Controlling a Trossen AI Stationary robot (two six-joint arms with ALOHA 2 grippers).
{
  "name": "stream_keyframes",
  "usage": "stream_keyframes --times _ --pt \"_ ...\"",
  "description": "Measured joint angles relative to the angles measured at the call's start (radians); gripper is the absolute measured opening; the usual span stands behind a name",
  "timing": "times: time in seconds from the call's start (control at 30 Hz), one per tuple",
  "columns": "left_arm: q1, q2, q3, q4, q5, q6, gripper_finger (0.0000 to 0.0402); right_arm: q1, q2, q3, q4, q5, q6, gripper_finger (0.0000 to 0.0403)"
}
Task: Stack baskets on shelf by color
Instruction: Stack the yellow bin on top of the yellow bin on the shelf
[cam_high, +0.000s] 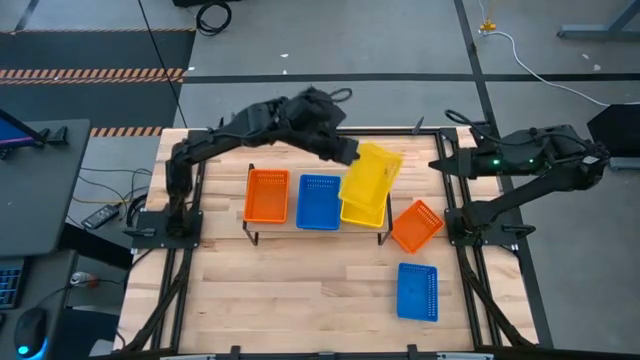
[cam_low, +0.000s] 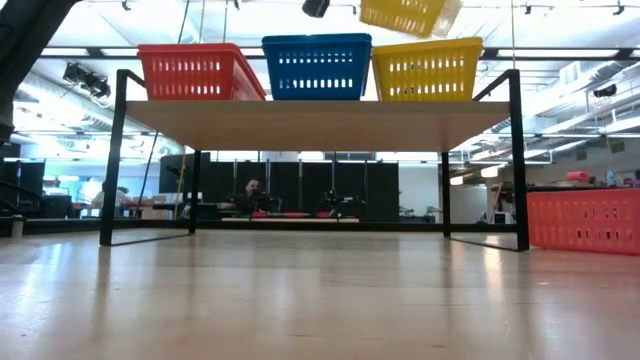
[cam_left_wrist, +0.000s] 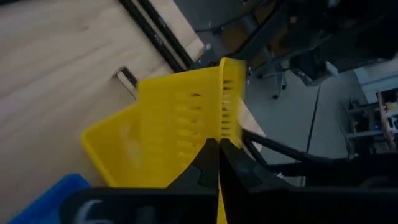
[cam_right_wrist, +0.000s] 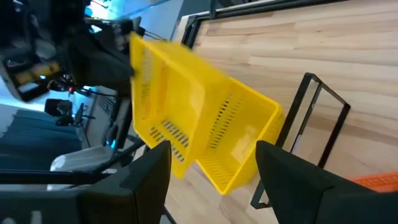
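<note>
The low wooden shelf carries an orange basket, a blue basket and a yellow basket side by side. A second yellow basket hangs tilted above the shelf's yellow one, held by my left gripper, which is shut on it. In the low view this held basket floats clear over the yellow basket on the shelf. My right gripper is open near the table's right edge, apart from everything. My left gripper pinches the held yellow basket by the top of one mesh wall, one finger on each face of that wall. The fingers slant down from the table's left. The basket is lifted clear and tilted, over the yellow basket on the shelf.
An orange basket lies on the table right of the shelf, and a blue basket lies nearer the front edge. Bare tabletop stretches in front of the shelf. The right arm stands at the table's right edge.
</note>
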Motion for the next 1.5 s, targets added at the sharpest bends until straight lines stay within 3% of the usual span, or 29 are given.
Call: stream_keyframes --times 0.4,0.83,1.23,1.33,1.5 --pt "-0.06 0.105 0.0 0.029 -0.009 -0.107 0.0011 0.0 0.024 0.0 -0.001 -0.013 -0.044 0.024" --pt "-0.054 0.139 0.001 0.002 -0.057 -0.121 0.012 0.0 0.026 0.0 -0.008 -0.065 -0.093 0.024" --pt "-0.054 0.126 0.009 0.099 0.001 -0.188 0.0145 0.0 0.026 0.0 -0.06 -0.061 -0.101 0.024" --pt "-0.06 0.119 0.009 0.13 0.011 -0.136 0.0143 0.0 0.026 0.0 -0.061 -0.063 -0.101 0.024" --pt "-0.064 0.086 0.01 0.209 0.07 0.164 0.0142 0.0 0.04 0.0 -0.122 -0.114 -0.082 0.024"
